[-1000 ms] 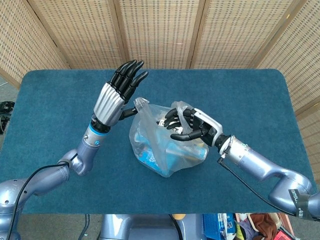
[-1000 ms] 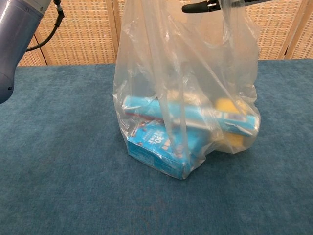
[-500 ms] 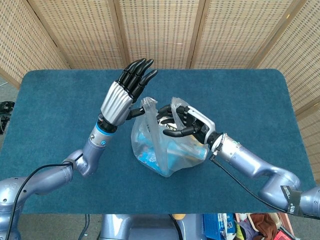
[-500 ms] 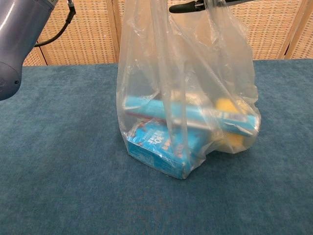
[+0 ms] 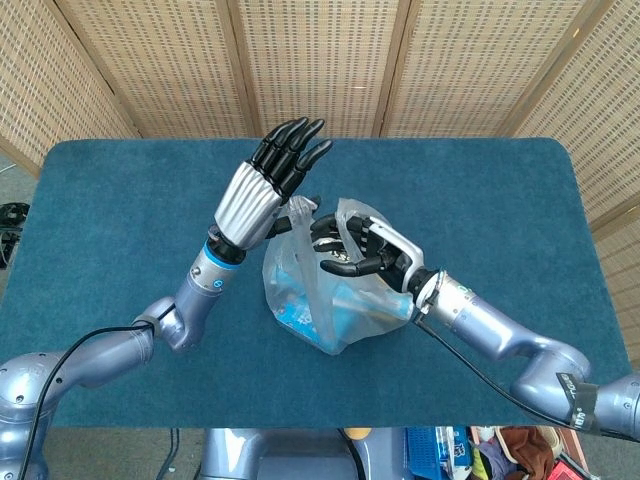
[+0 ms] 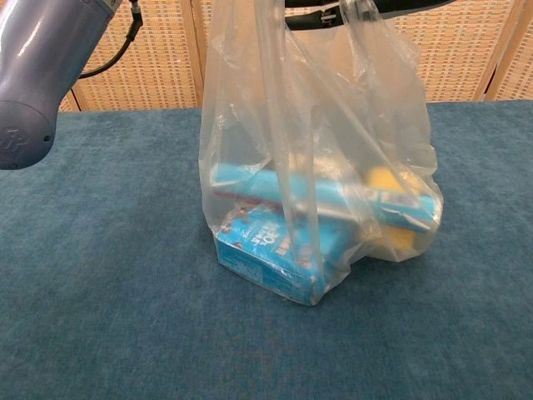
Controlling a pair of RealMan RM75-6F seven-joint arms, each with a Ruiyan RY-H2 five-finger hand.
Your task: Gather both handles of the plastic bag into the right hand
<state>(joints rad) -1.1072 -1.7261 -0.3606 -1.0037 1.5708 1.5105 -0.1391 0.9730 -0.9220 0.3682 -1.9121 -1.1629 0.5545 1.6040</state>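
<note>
standing nearest, the clear plastic bag (image 6: 321, 179) sits on the blue table (image 5: 110, 200) with its base resting flat, a blue carton (image 6: 271, 254) at the bottom, a long blue packet (image 6: 333, 193) lying across it and something yellow (image 6: 385, 179) tucked behind. its walls are drawn upward, which i take to be the pull from both handles, keeping the mouth tall enough to work with. just above it, the right hand (image 5: 365, 250) reaches in over the bag's mouth with its fingers curled around the right handle (image 5: 358, 215), so that loop looks already caught. close beside it, the left hand (image 5: 268, 190) holds the left handle (image 5: 298, 212) looped over its outstretched thumb while the other fingers stand straight up and pressed together, probably to keep them out of the way as the loop is offered across. the two handles are near each other but the left one does not look passed over yet. beyond stands a woven screen (image 5: 320, 60).
</note>
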